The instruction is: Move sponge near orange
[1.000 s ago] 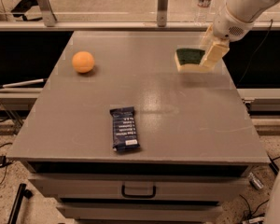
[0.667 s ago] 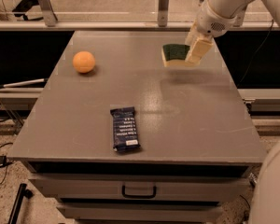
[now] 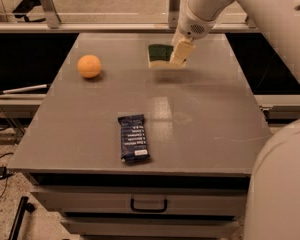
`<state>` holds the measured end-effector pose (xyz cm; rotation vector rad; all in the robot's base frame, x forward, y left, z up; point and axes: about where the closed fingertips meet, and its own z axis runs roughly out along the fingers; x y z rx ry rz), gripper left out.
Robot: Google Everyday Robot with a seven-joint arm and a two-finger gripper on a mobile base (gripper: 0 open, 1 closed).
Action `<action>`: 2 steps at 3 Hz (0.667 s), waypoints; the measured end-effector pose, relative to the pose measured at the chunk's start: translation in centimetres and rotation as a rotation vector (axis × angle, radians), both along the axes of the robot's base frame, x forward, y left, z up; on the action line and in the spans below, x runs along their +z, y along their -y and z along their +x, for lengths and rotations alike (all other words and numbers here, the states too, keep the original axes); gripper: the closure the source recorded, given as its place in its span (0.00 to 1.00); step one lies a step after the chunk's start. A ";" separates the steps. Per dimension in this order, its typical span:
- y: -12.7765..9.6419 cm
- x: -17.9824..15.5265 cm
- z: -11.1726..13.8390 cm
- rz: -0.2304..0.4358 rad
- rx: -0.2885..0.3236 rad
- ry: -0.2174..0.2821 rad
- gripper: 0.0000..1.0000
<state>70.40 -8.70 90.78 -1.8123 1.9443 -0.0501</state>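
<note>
Sponge is clamped at its right end between your gripper's fingers, held just above the far middle of the table. It's come left from the right edge this past second. The orange is closer now but still well apart, so I'd keep heading left.
</note>
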 end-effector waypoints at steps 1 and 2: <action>-1.7 -0.5 0.8 0.016 0.007 -0.009 1.00; -3.0 -1.0 1.3 0.014 0.036 -0.023 1.00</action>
